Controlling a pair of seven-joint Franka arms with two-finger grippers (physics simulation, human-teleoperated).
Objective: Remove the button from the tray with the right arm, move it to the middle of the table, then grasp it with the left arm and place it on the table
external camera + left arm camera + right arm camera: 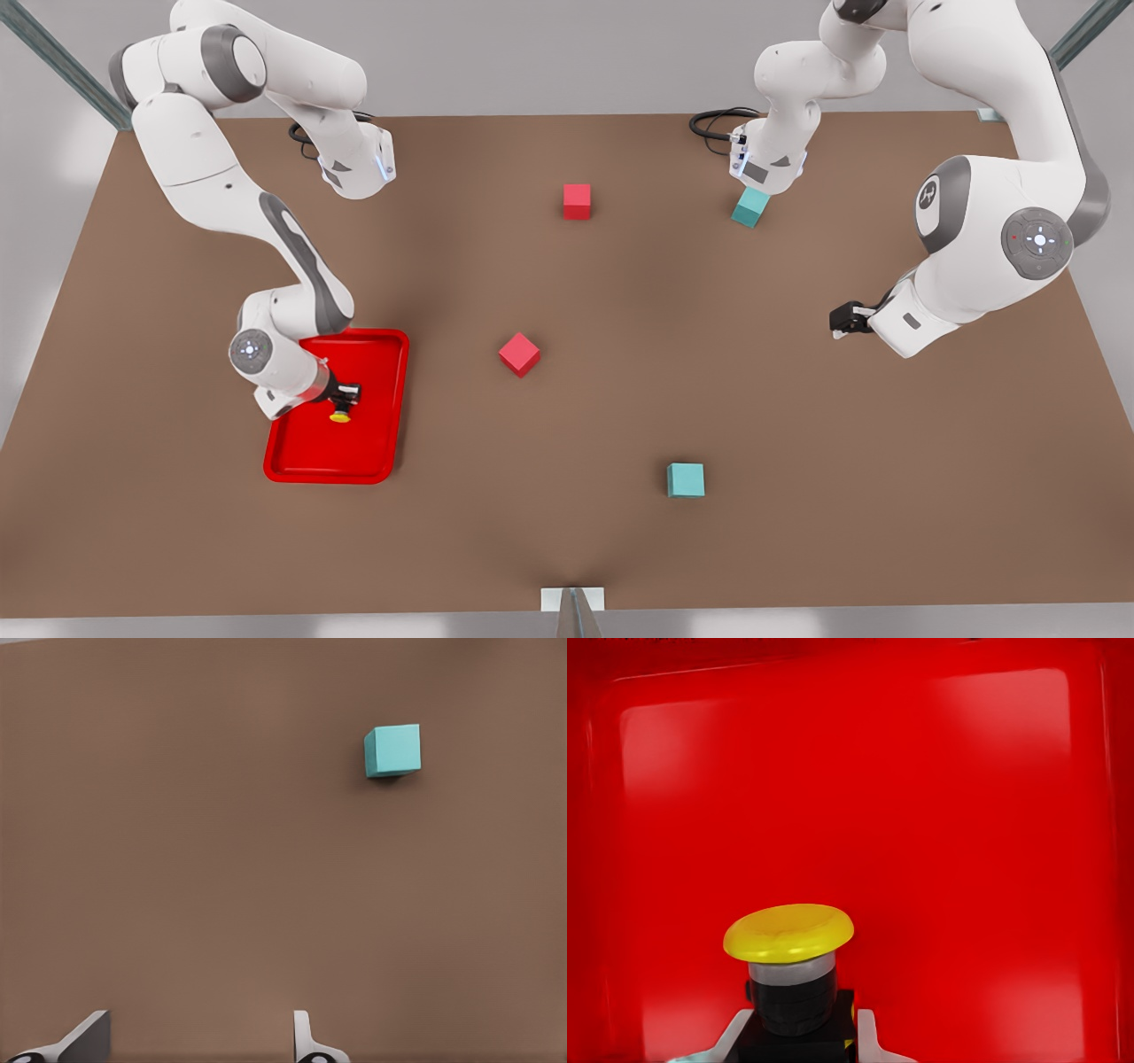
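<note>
The button (340, 414), yellow-capped on a small grey-and-black body, is inside the red tray (359, 454) at the front view's left. My right gripper (346, 395) reaches down into the tray and is shut on the button's body. In the right wrist view its fingers (866, 1035) press both sides of the black body under the yellow cap of the button (789, 932), with the tray (921, 815) floor behind. I cannot tell whether the button still rests on the tray floor. My left gripper (844, 320) waits open over the table (797, 416) at the front view's right, its fingertips (304, 1036) spread wide.
Two red cubes lie mid-table, one (519, 354) beside the tray and one (577, 200) farther back. A teal cube (686, 479) sits toward the front and shows as the teal cube (392, 750) under the left wrist. Another teal cube (750, 206) lies at the back right.
</note>
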